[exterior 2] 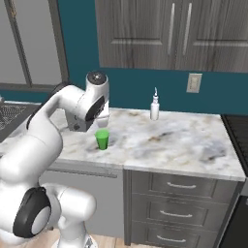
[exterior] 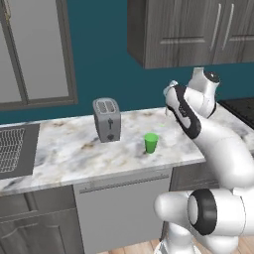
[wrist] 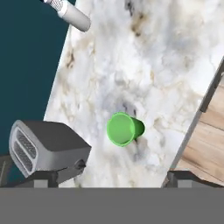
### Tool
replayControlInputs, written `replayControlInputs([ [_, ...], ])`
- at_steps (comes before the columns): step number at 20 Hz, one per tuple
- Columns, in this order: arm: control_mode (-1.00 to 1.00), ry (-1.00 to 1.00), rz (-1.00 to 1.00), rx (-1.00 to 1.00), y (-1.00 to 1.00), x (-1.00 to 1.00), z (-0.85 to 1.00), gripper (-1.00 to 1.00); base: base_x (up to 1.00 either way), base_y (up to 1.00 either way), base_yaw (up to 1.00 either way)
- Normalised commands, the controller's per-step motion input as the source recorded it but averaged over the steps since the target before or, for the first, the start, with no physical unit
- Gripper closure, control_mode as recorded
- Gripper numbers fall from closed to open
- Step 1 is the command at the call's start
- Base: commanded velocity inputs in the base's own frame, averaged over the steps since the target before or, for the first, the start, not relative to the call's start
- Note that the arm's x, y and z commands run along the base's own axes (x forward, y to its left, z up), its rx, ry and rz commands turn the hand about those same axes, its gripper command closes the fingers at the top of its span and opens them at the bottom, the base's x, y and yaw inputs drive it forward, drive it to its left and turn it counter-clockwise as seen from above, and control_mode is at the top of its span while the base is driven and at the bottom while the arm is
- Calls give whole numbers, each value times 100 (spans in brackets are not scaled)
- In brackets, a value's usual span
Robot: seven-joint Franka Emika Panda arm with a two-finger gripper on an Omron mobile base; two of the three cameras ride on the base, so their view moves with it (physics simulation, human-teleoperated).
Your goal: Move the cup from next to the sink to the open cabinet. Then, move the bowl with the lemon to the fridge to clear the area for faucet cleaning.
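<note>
The green cup (exterior: 151, 142) (exterior 2: 102, 139) stands upright on the marble counter (exterior: 74, 154), well to the right of the sink (exterior: 14, 149) with its wire rack. In the hand view the cup (wrist: 124, 129) lies just ahead of my gripper (wrist: 113, 179), which hovers above it, open wide, with nothing between its fingertips (wrist: 43, 179). The grey wall cabinets (exterior: 198, 30) (exterior 2: 169, 34) above the counter have their doors shut. The open cabinet, bowl, lemon, fridge and faucet are out of view.
A grey toaster (exterior: 106, 119) (wrist: 48, 148) stands left of the cup. A white soap bottle (exterior 2: 154, 107) (wrist: 70, 15) stands by the wall. A dark stove (exterior: 243, 109) bounds the counter on the right. Drawers (exterior 2: 181, 193) sit below the counter's front edge.
</note>
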Motion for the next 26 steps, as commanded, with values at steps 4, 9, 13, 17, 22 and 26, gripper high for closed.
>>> replayControlInputs([
  [4,-100,28,29,-15,15,24,-67,-100,0,0,0],
  [9,-100,1,50,-5,2,38,-56,-100,0,0,0],
  [13,-100,-4,45,0,-5,75,-19,-100,0,0,0],
  [17,-100,19,23,-4,0,98,-11,-100,0,0,0],
  [22,-100,-5,9,-19,-17,20,-33,-100,0,0,0],
  [26,-100,-4,1,-16,-11,1,-23,-100,0,0,0],
])
